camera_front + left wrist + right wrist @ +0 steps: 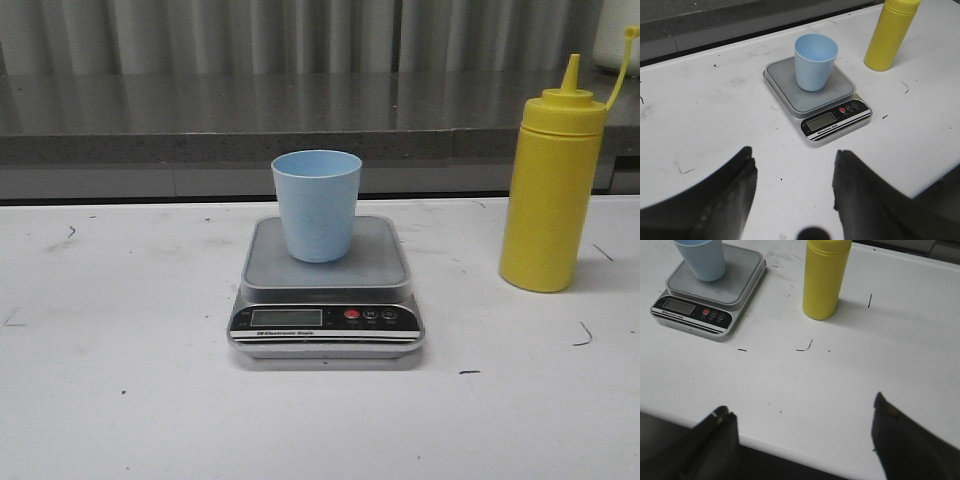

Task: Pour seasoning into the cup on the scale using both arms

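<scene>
White table (120,400) with pen scuffs, grey ledge (200,110) along the far side. Scale (327,292) sits mid-table, cup (317,205) upright on its platform, toward the far side. Bottle (553,185) stands upright right of the scale, well apart, tip cover off the nozzle. Left gripper (792,192) hangs over the near table, fingers half open, nothing held. Right gripper (802,435) spread wide, empty, near side of the bottle.

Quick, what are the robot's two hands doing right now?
Left gripper: open, holding nothing.
Right gripper: open, holding nothing.
</scene>
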Controlling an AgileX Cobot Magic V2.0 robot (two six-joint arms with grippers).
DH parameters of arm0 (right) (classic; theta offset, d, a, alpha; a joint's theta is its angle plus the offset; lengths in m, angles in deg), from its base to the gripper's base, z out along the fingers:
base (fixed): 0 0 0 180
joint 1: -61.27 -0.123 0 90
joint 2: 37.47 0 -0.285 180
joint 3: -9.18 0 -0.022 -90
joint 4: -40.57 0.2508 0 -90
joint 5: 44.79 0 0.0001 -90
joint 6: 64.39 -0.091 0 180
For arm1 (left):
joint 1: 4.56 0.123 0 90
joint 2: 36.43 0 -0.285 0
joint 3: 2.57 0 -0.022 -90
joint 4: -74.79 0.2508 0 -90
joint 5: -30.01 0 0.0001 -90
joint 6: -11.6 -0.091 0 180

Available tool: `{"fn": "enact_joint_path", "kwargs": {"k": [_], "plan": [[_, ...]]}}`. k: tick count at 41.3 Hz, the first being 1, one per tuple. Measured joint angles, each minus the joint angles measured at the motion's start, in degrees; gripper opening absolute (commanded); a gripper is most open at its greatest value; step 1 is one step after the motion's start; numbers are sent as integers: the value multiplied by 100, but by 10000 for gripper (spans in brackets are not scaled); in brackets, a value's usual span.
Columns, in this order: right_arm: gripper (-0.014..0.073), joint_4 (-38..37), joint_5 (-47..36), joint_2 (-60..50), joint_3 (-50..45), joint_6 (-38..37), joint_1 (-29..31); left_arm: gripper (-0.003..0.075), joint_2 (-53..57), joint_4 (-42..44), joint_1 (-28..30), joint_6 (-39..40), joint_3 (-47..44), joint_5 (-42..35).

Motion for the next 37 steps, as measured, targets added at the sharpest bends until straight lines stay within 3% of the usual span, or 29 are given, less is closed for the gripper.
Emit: {"fn": "enact_joint_path", "kwargs": {"k": [8,13,20,37], "plan": [[-68,0,0,0,0,0,0,355,0,0,0,0,0,0],[-69,0,0,0,0,0,0,314,0,0,0,0,0,0],[-69,0,-49,0,0,0,0,-16,0,0,0,0,0,0],[-69,10,-49,0,0,0,0,-20,0,0,0,0,0,31]]}}
